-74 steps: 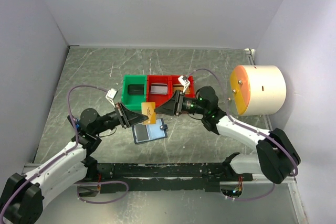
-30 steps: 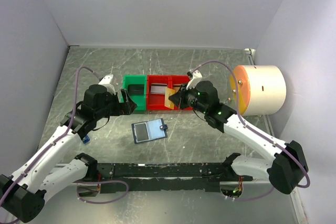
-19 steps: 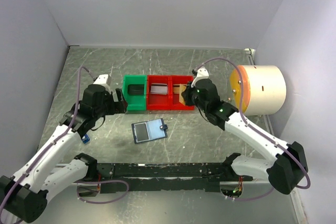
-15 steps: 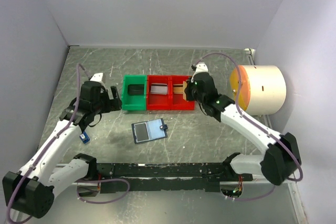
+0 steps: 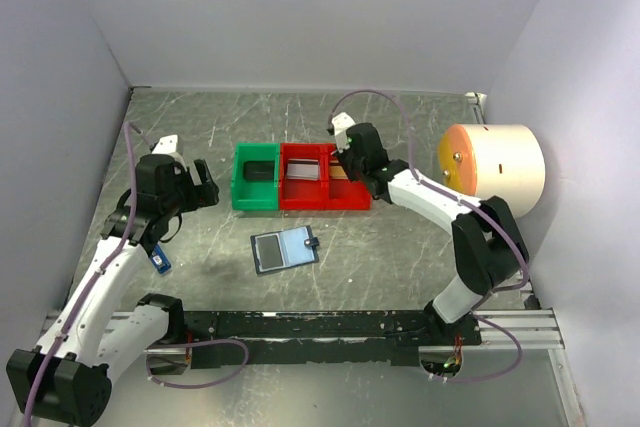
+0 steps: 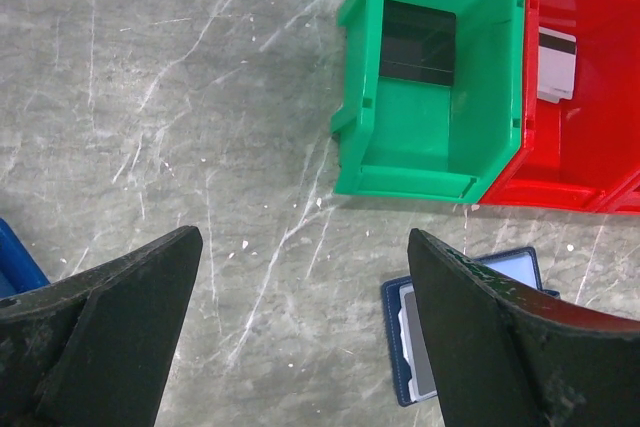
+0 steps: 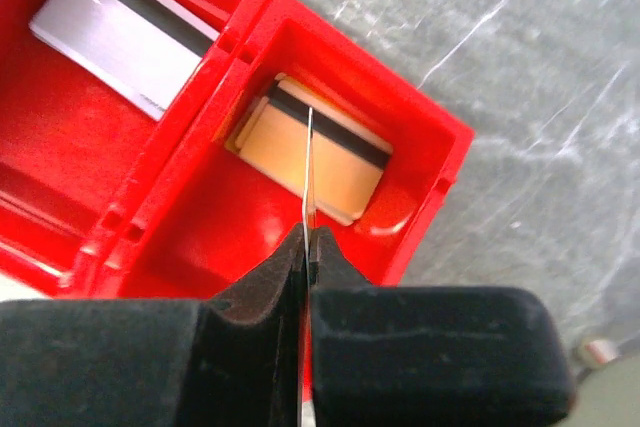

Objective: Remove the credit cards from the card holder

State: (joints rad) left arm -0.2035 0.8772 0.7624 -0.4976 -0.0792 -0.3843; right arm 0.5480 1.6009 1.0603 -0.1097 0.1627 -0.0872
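The navy card holder (image 5: 285,249) lies open on the table, a grey card (image 6: 416,346) in its pocket; the left wrist view catches only its corner (image 6: 392,341). My left gripper (image 5: 205,185) (image 6: 302,242) hangs open and empty left of the green bin (image 5: 255,177), well apart from the holder. My right gripper (image 5: 345,165) (image 7: 310,242) is shut on a thin credit card (image 7: 309,162) seen edge-on, above the right compartment of the red bin (image 5: 300,199). A tan card with a dark stripe (image 7: 345,169) lies in that compartment.
A silver card (image 7: 120,32) lies in the red bin's left compartment, a dark card (image 6: 417,44) in the green bin (image 6: 420,147). A small blue tag (image 5: 160,261) sits by the left arm. A cream cylinder with an orange face (image 5: 495,172) stands at the right.
My left gripper has pulled back to the left, away from the holder and bins. My right gripper has carried its card from above the holder to over the red bin's right compartment.
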